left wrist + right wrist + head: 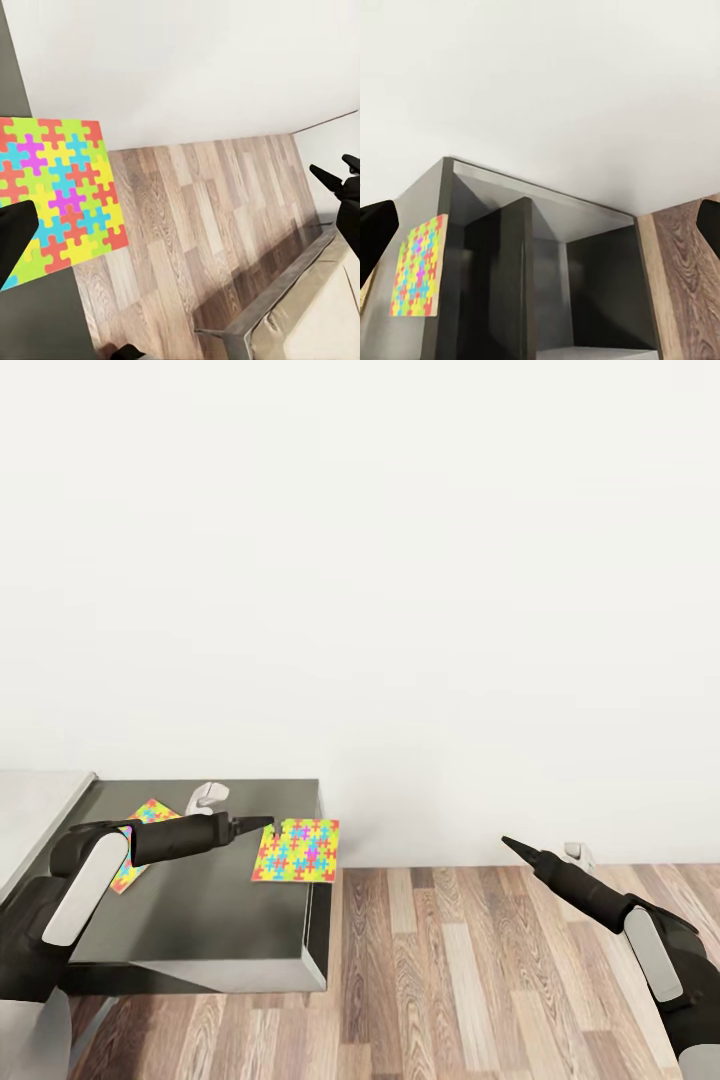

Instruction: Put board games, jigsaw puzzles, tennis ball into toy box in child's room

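Two jigsaw puzzles: one (296,851) overhanging the table's (200,930) three-o'clock edge, near the left gripper (268,823); another (140,842) at nine o'clock. Right gripper (508,843) over open floor (450,970), closure unclear.

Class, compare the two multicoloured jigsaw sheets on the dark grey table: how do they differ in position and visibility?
The nearer multicoloured jigsaw sheet overhangs the dark grey table edge in full view; the farther jigsaw sheet lies wholly on the top, partly behind the left arm. The left end effector hovers by the nearer sheet's corner. Both are flat and thin.
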`<state>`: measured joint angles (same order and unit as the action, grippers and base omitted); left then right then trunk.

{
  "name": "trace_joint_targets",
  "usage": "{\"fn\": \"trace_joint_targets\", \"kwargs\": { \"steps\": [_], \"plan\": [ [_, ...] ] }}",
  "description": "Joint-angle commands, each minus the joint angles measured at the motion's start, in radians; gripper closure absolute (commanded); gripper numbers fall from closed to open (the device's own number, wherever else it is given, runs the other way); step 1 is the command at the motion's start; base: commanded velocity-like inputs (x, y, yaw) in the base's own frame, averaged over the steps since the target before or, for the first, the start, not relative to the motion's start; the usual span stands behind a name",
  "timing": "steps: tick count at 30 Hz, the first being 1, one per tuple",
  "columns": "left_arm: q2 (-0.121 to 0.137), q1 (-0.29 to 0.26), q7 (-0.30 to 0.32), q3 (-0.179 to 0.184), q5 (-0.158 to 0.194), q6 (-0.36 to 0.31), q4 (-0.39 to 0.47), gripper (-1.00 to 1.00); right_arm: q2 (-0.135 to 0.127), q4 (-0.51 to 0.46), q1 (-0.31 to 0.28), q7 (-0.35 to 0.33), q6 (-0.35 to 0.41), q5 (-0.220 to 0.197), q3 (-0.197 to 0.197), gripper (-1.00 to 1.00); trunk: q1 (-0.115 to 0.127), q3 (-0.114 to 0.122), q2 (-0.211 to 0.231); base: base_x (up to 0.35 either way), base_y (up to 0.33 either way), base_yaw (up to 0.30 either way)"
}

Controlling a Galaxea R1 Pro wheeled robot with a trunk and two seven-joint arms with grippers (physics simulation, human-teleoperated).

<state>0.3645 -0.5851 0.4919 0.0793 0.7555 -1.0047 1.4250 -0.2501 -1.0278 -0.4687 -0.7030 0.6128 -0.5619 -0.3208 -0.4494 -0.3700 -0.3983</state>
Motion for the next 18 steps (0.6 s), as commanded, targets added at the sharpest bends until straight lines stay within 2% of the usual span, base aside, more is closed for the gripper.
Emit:
{"fn": "trace_joint_targets", "kwargs": {
  "steps": [1,18],
  "plan": [
    [0.001,-0.001,0.005,0.001,-0.004,-0.003,0.0,-1.0,0.0,0.0,-0.001,-0.001,0.007,-0.005,-0.001,-1.0,-0.001,0.0,-0.002,0.0,0.0,0.0],
    [-0.001,-0.001,0.005,0.0,-0.004,-0.018,0.0,-1.0,0.0,0.0,-0.001,-0.001,0.007,-0.004,-0.002,-1.0,-0.001,0.028,-0.002,0.0,0.0,0.0]
  ]
}}
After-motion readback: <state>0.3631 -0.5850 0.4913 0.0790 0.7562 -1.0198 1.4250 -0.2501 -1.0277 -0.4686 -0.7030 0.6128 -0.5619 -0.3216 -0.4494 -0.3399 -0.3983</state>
